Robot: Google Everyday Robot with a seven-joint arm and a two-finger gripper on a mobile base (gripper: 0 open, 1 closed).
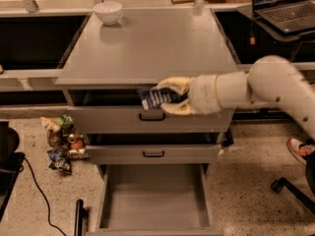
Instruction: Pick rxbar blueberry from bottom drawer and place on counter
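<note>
My gripper [166, 96] reaches in from the right on a white arm and is shut on the rxbar blueberry [153, 98], a dark navy wrapper with pale lettering. It holds the bar in front of the top drawer's face, just below the front edge of the counter [147, 45]. The bottom drawer [153, 200] stands pulled open below, a plain grey box with nothing visible inside.
A white bowl [108, 11] sits at the counter's back left. A heap of snack packets [61, 140] lies on the floor left of the cabinet. A laptop [281, 4] is at the back right. A shoe [300, 149] and a chair base [290, 188] are at the right.
</note>
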